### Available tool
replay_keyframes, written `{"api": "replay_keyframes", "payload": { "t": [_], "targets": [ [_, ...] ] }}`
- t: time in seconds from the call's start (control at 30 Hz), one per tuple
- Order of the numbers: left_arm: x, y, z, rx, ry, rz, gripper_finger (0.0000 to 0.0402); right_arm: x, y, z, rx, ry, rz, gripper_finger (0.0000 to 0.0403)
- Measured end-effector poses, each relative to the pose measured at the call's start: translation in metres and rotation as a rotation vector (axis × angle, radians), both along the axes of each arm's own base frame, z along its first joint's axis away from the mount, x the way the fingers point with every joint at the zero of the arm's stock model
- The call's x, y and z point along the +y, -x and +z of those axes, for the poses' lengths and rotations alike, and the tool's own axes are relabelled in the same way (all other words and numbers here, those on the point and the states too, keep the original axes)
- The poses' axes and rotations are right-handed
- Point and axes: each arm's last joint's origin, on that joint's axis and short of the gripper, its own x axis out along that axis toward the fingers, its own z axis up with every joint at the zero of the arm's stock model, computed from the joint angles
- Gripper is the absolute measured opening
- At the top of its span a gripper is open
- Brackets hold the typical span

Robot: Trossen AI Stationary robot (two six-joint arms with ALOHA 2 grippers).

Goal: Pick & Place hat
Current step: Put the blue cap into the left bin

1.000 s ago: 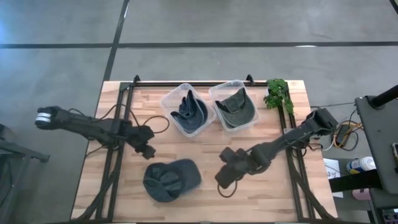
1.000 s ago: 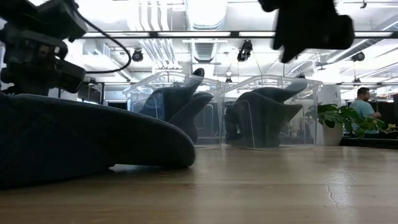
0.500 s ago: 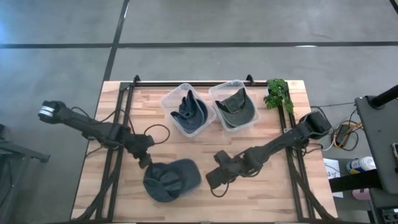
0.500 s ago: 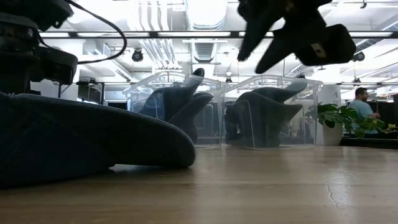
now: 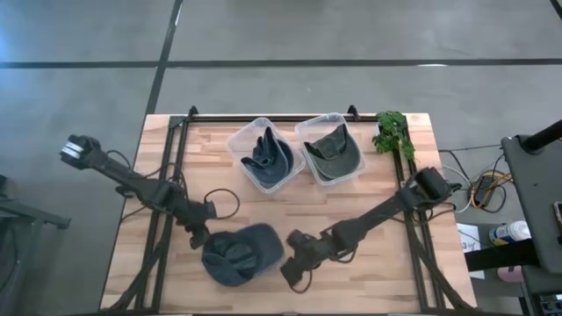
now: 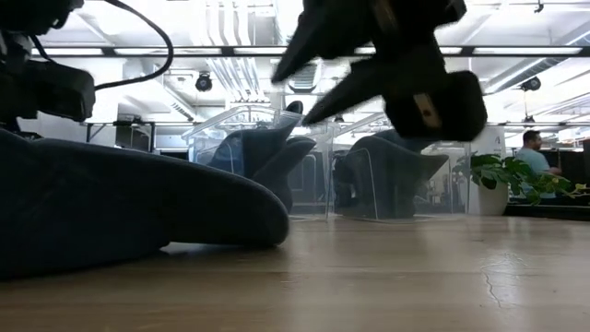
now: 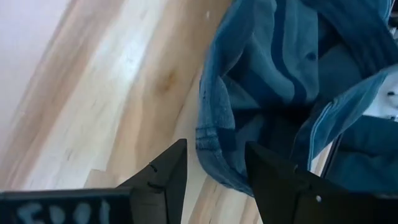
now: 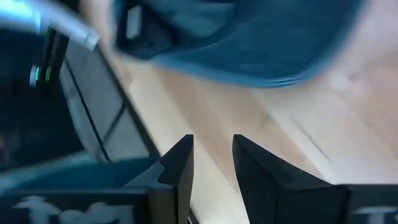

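Right now a dark blue cap (image 5: 241,254) lies on the wooden counter (image 5: 369,272) close to its front edge, a bit left of the middle. The left claw (image 5: 197,235) sits low at the cap's left rim, its fingers (image 7: 163,180) spread apart with the folded edge of the fabric showing between them, nothing gripped. The right claw (image 5: 291,269) hangs just beside the cap's right side, its fingers (image 8: 177,165) parted with a narrow gap over bare wood, holding nothing. Toward the back edge stand two clear bins (image 5: 245,139) touching each other, one with a blue cap (image 5: 269,158), the other with a grey-green one (image 5: 332,152). A small green plant (image 5: 393,132) occupies the back right corner.
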Motion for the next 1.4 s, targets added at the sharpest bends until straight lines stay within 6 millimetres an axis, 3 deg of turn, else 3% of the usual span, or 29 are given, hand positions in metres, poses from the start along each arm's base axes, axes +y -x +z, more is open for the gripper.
{"api": "replay_keyframes", "payload": {
  "t": [0.2,0.47,0.63,0.83,0.97,1.17,1.4],
  "targets": [
    [-0.006,0.002,0.002,-0.025,-0.003,-0.062,0.0154,0.012,-0.003,0.009,-0.072,0.272,0.315,0.0093],
    [-0.009,-0.007,0.024,-0.102,0.007,-0.046,0.0154,0.003,-0.009,0.005,-0.006,0.650,0.696,0.0075],
    [-0.012,-0.012,0.040,-0.150,0.023,-0.031,0.0154,-0.002,-0.024,0.006,-0.072,0.862,0.889,0.0087],
    [-0.013,-0.016,0.055,-0.193,0.030,-0.017,0.0154,0.010,-0.037,0.002,-0.103,1.018,1.152,0.0120],
    [-0.014,-0.018,0.059,-0.201,0.027,-0.001,0.0154,0.011,-0.039,0.004,-0.039,1.099,1.173,0.0147],
    [-0.015,-0.018,0.060,-0.167,0.072,0.019,0.0154,0.006,-0.036,-0.013,-0.023,1.118,1.162,0.0182],
    [-0.029,0.001,0.061,0.022,0.134,-0.092,0.0153,0.008,-0.039,-0.026,-0.121,1.149,1.137,0.0195]
  ]
}}
